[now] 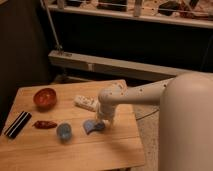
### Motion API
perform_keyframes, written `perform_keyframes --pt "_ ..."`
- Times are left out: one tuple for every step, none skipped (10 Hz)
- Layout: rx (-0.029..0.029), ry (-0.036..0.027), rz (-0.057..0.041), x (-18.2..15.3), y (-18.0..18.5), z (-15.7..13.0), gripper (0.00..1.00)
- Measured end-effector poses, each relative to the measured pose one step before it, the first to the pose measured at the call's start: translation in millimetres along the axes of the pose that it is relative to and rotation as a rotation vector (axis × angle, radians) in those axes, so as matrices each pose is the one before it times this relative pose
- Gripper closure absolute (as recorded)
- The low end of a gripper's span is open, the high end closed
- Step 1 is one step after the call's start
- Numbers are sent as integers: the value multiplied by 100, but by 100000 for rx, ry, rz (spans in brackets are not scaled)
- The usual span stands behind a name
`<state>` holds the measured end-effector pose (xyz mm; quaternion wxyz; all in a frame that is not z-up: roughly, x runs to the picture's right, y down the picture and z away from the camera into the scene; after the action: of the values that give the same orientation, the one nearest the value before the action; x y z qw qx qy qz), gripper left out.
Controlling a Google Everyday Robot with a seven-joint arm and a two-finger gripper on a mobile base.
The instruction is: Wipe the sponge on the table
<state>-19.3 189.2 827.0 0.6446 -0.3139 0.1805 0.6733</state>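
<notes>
The light-blue sponge [91,126] lies on the wooden table [65,150], right of centre, next to a round blue cup [64,131]. My white arm reaches in from the right and bends down over it. The gripper [100,121] is at the sponge's right edge, pointing down onto it. The gripper's fingers hide part of the sponge.
A red bowl [45,97] sits at the back left. A black-and-white flat bar [18,124] lies at the left edge, a red packet [45,124] beside it. A white packet [86,103] lies just behind the gripper. The table's right edge is near the arm.
</notes>
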Motion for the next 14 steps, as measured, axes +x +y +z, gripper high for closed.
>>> perform_keyframes --pt "86 765 -505 109 87 177 35" --pt "91 798 -707 98 238 174 35" --pt "-89 449 -617 12 290 117 35" --pt "-29 732 -385 57 176 163 35" --pt "-90 908 -136 54 175 192 36" --pt "-161 762 78 17 133 151 42" --pt "-9 666 267 -7 15 106 52" --pt "180 888 406 8 -10 96 64" --pt "308 566 383 -6 -124 67 72" --pt "157 527 494 -29 -108 47 82" --pt "150 466 440 -44 -93 45 90" --pt "247 373 201 -56 -47 39 92" --pt "359 411 39 -18 -6 32 92" --pt "373 293 26 -32 -34 39 92"
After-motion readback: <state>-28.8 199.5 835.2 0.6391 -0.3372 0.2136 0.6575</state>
